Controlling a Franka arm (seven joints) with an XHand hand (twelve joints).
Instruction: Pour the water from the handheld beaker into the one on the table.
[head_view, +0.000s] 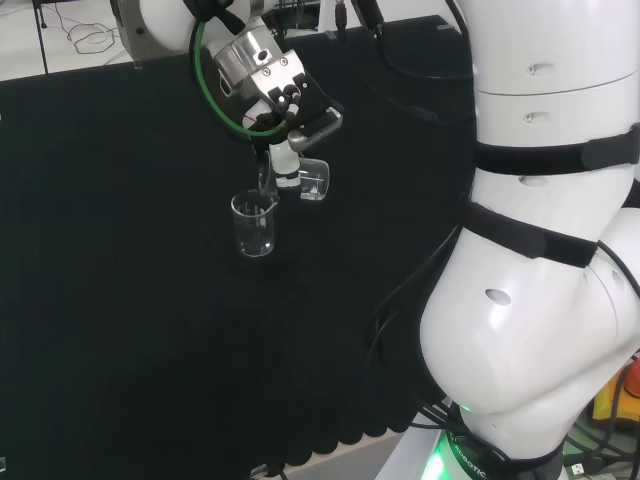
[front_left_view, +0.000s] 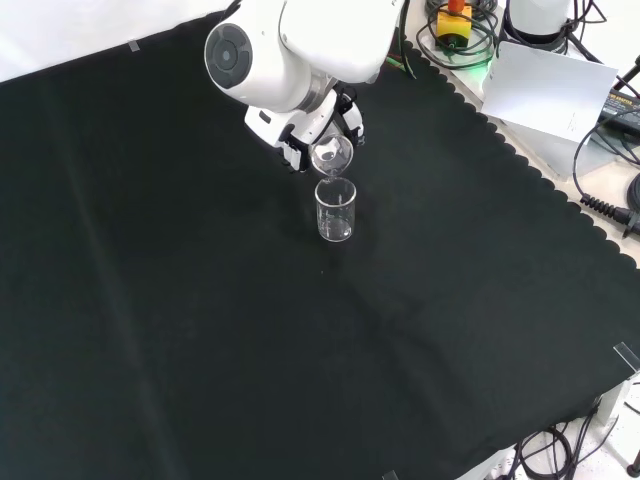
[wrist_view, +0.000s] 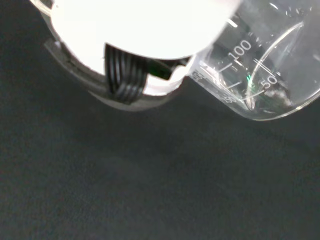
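Handheld beaker (head_view: 311, 181) tipped in the hand's (head_view: 283, 105) curled fingers, lip over standing beaker's (head_view: 254, 224) rim.

Clear held beaker (head_view: 312, 182) tipped sideways, just above upright table beaker (head_view: 254, 224)

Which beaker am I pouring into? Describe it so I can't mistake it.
Start at the black cloth and follow the white arm down to the hand. Just below it a clear beaker stands upright on the cloth, alone. The other beaker is tipped on its side in the hand, above the standing one's rim.
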